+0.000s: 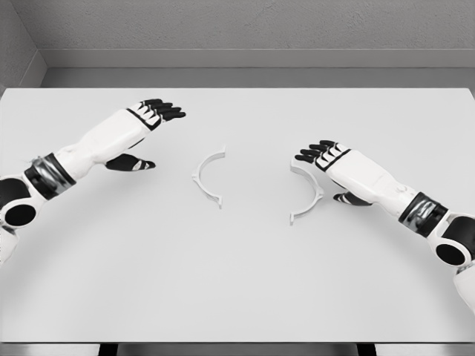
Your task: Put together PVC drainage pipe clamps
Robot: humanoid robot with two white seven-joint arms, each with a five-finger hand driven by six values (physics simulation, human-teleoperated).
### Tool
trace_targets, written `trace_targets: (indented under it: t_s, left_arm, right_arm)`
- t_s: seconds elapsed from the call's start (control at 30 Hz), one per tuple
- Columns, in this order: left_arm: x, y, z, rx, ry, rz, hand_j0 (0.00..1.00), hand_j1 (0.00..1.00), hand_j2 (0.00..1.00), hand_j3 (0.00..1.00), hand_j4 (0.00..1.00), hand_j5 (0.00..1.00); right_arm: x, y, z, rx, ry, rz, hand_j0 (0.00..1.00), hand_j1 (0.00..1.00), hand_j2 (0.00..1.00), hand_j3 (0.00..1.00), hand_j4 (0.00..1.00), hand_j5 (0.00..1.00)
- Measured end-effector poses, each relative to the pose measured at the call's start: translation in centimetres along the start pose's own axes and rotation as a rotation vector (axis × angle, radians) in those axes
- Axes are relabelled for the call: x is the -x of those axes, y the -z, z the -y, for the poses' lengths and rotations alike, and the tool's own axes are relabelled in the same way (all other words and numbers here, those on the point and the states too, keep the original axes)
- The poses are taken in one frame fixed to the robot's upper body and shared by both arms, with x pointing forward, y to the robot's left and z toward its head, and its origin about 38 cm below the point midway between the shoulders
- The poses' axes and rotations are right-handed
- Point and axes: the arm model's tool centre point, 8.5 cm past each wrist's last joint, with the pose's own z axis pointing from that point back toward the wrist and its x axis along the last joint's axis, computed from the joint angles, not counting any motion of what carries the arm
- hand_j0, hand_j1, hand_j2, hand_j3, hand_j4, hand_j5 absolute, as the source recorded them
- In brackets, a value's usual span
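Two white half-ring clamp pieces lie on the white table (237, 282). The left clamp half (206, 178) curves open toward the right, near the table's middle. The right clamp half (310, 194) curves open toward the left, and its upper end lies under my right hand (320, 165). That hand hovers just over it with black fingers stretched out and the thumb low beside it, holding nothing. My left hand (152, 130) is up and to the left of the left clamp half, well apart from it, fingers spread and empty.
Beyond the table's far edge stands a grey wall (237, 37). A gap separates the two clamp halves at the table's middle.
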Motion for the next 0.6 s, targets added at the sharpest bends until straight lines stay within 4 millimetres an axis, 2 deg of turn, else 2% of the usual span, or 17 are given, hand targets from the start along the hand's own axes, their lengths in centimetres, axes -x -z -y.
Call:
trace_targets:
  t_s: [0.17, 0.37, 0.47, 0.53, 0.6]
  left_arm:
    - [-0.7, 0.9, 1.1, 0.019, 0.001, 0.018, 1.0, 1.0, 1.0, 1.0, 1.0, 1.0]
    - [-1.1, 1.9, 0.8, 0.004, 0.003, 0.033, 1.0, 1.0, 1.0, 1.0, 1.0, 1.0]
    - [-1.2, 2.5, 1.4, 0.0, -0.015, 0.033, 1.0, 1.0, 1.0, 1.0, 1.0, 1.0]
    - [-1.0, 3.4, 1.1, -0.005, -0.013, 0.035, 1.0, 1.0, 1.0, 1.0, 1.0, 1.0]
    - [-1.1, 3.7, 1.8, 0.008, -0.027, 0.034, 1.0, 1.0, 1.0, 1.0, 1.0, 1.0]
  right_arm:
    - [-0.3, 0.2, -0.2, -0.006, 0.002, 0.01, 1.0, 1.0, 1.0, 1.0, 1.0, 1.0]
    - [-0.5, 0.6, -0.2, -0.009, 0.001, 0.018, 1.0, 1.0, 1.0, 1.0, 1.0, 1.0]
    - [-0.5, 0.9, -0.1, -0.01, -0.001, 0.02, 1.0, 1.0, 1.0, 1.0, 1.0, 1.0]
    - [-0.6, 0.9, -0.2, -0.012, 0.001, 0.02, 1.0, 1.0, 1.0, 1.0, 1.0, 1.0]
    - [-0.7, 1.2, -0.1, -0.01, 0.0, 0.023, 1.0, 1.0, 1.0, 1.0, 1.0, 1.0]
